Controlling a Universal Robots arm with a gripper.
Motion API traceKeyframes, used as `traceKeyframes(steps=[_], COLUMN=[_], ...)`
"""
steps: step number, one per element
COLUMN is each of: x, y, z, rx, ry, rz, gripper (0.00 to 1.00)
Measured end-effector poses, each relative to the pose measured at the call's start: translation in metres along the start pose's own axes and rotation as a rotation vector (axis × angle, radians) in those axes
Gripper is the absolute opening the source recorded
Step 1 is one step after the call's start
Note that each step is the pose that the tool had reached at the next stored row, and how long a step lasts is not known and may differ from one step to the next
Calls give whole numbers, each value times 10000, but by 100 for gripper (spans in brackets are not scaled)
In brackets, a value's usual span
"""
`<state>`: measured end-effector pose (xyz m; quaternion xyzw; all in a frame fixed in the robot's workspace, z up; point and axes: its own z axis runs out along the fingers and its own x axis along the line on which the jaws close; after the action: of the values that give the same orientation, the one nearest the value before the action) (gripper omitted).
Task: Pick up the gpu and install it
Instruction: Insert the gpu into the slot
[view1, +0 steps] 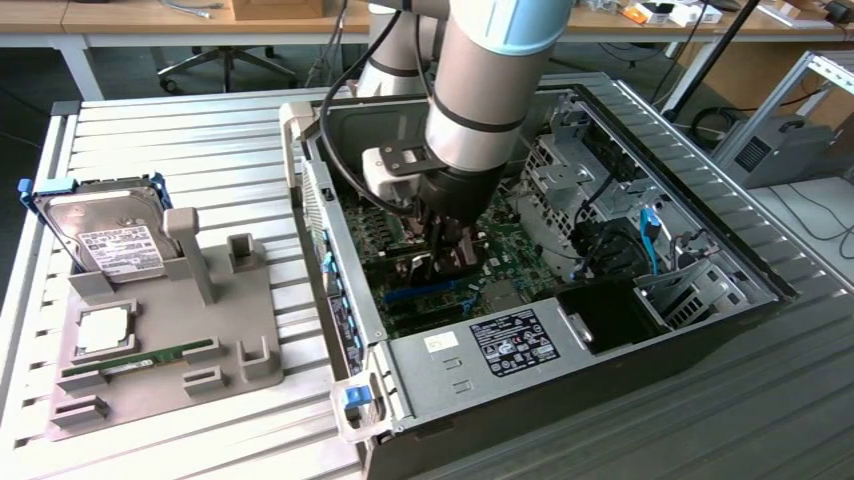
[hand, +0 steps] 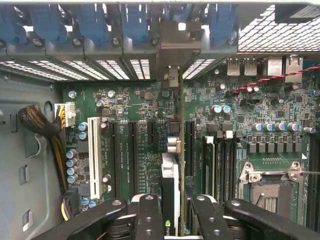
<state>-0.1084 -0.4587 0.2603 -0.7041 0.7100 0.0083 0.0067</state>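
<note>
The arm (view1: 487, 80) is reaching down into an open computer case (view1: 601, 400) that is lying on its side on the slatted tabletop (view1: 174, 140). Toward the exterior view's left, well apart from the case, a grey fixture (view1: 200, 340) is carrying a silver hard drive (view1: 114, 240), a processor chip (view1: 100, 330) and a green RAM stick (view1: 140, 358). Inside the case, a labelled silver power supply (view1: 507, 340) is sitting near the arm. The wrist view is looking along the green motherboard (hand: 135, 115). A white slot (hand: 93, 155) and a yellow-and-black cable bundle (hand: 42, 125) are crowding one side, the processor socket (hand: 272, 185) the other, and a row of blue latches (hand: 92, 22) is lining the rear wall. The gripper (hand: 177, 220) is clamping the gpu (hand: 170, 190), its black fingers (hand: 150, 215) pressing on the card's two faces at a narrow spread. The card is standing on edge over the motherboard, between the black expansion slots, its far end reaching toward the rear wall (whether it is seated in a slot I cannot tell).
</note>
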Motion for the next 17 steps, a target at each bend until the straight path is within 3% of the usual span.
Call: traceKeyframes(steps=[17], x=[1], y=[6], z=[52], rx=[-9], ry=[2], rz=[86], gripper=[27])
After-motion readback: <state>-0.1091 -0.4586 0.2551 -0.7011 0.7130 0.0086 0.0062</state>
